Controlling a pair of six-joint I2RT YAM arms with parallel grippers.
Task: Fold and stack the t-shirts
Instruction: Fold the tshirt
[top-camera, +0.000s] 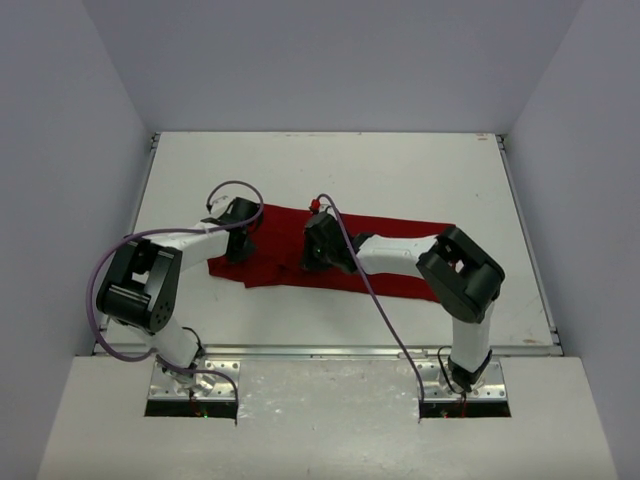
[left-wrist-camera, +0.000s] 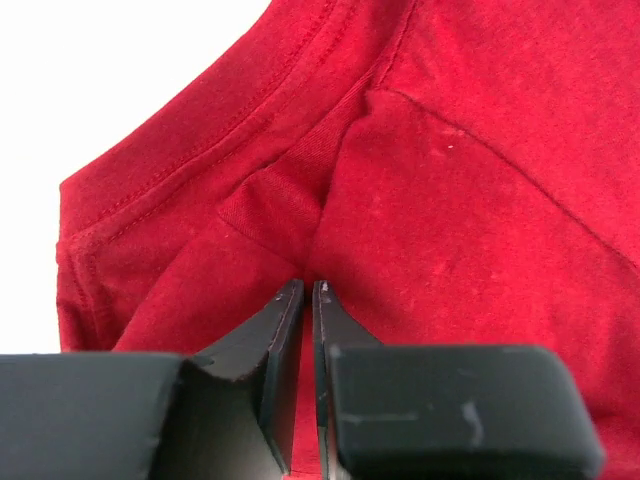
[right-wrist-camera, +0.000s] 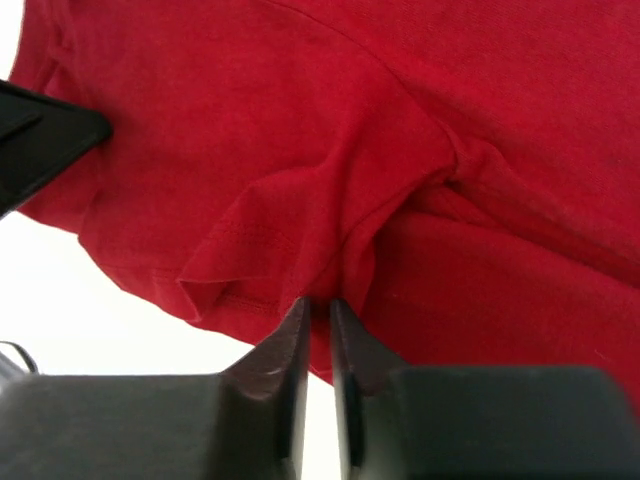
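Two pinches: left gripper (left-wrist-camera: 307, 290) and right gripper (right-wrist-camera: 318, 305) each clamp a t-shirt (left-wrist-camera: 450, 200) fold, likely for lifting off the counter (top-camera: 400, 170).

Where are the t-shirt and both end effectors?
t-shirt (top-camera: 283, 228), top view, middle cloth.
left end effector (left-wrist-camera: 308, 291), left wrist view, between fingertips.
right end effector (right-wrist-camera: 319, 305), right wrist view, between fingertips.

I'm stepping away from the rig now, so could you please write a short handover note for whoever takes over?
Left gripper: shut on a pinch of the dark red t-shirt, near its left end.
Right gripper: shut on a fold at the shirt's near edge, mid-length.
T-shirt: a long rumpled band across the table.
Done: both grips taken.
Left: finish the fold, then stack.
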